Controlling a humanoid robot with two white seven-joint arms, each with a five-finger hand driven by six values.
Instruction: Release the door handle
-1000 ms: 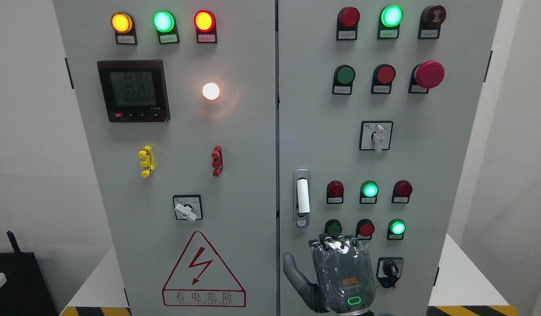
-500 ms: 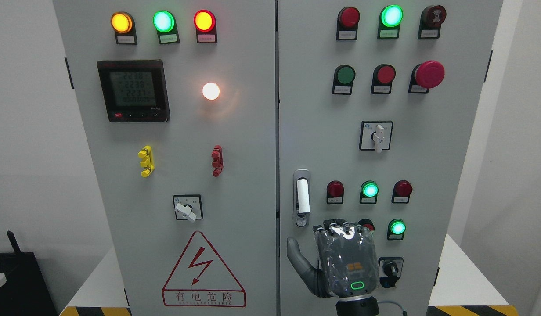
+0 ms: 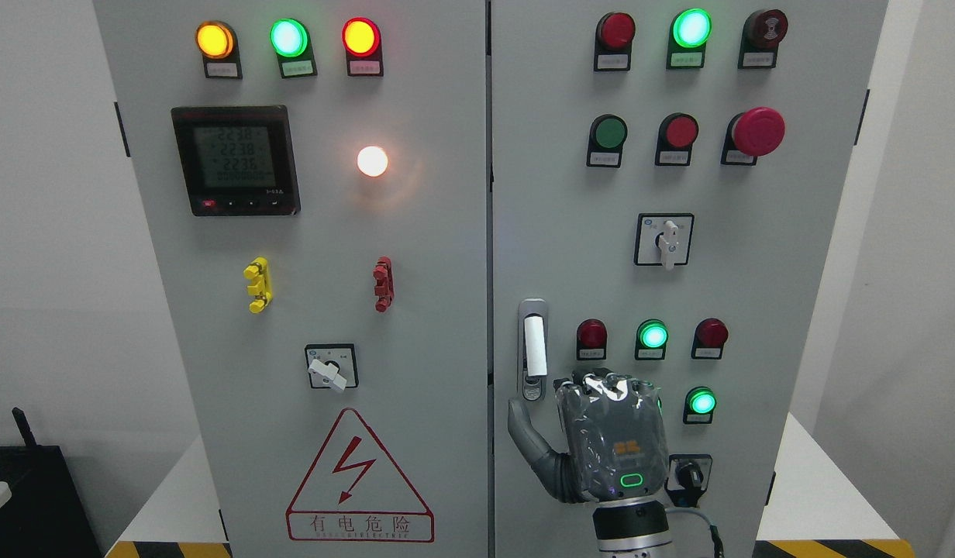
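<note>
The door handle (image 3: pixel 532 348) is a silver escutcheon with a white lever, upright on the left edge of the right cabinet door (image 3: pixel 570 232). My right hand (image 3: pixel 611 438), grey and wrapped in clear film, comes up from the bottom edge with its back towards me. It sits just below and to the right of the handle. Its thumb (image 3: pixel 522 427) is spread to the left, its tip right under the handle's lower end. The fingers (image 3: pixel 601 383) point towards the panel and hold nothing. The left hand is out of sight.
Both cabinet doors are closed. Around the hand are lit and unlit indicator lamps (image 3: pixel 652 335), a green lamp (image 3: pixel 701 402) and a rotary switch (image 3: pixel 687 473). The left door carries a meter (image 3: pixel 235 160), a selector switch (image 3: pixel 330 367) and a hazard triangle (image 3: pixel 359 480).
My right hand has risen along the right door, from below the lower button row to beside the handle's lower end, and now covers the two buttons there. The wrist has come into view.
</note>
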